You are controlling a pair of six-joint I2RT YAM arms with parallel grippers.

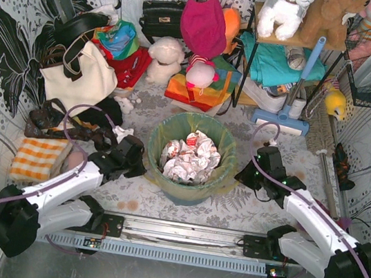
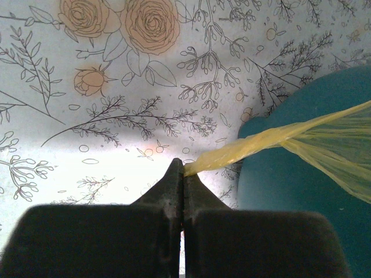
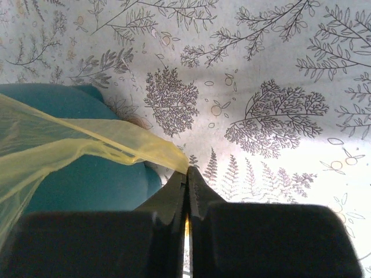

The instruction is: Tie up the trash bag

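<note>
Pinching the bag (image 2: 261,145) at opposite sides of the bin (image 2: 278,191), left fingers (image 2: 165,200) and right fingers (image 3: 174,200) clench plastic; gathering and knotting apparently remain.

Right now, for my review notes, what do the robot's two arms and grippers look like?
Both match. The left arm and right arm have white links between bulky black joint housings. A thin purple cable loops along each. The left gripper and right gripper have matte black fingers tapering to wedge tips. No markings are visible.
</note>
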